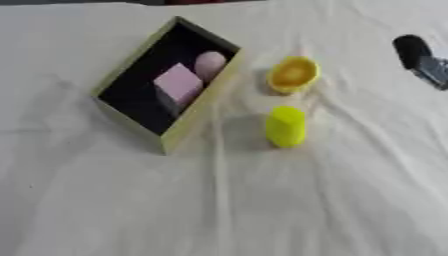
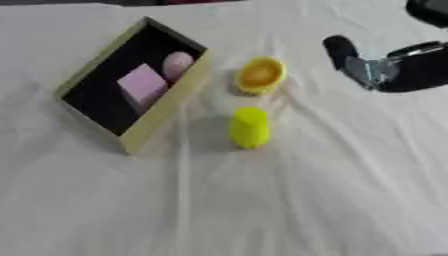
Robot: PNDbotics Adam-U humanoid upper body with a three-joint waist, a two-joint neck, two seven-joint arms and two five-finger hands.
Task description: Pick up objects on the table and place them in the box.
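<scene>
The yellow cup (image 1: 286, 126) stands on the white cloth (image 1: 262, 210), just beside the box (image 1: 198, 114), with a halved orange (image 1: 292, 74) behind it. A pink block (image 1: 179, 83) and pink egg (image 1: 209, 64) already lie inside. The right hand (image 2: 367, 65) waits off to the side holding nothing; it is almost fully open.
</scene>
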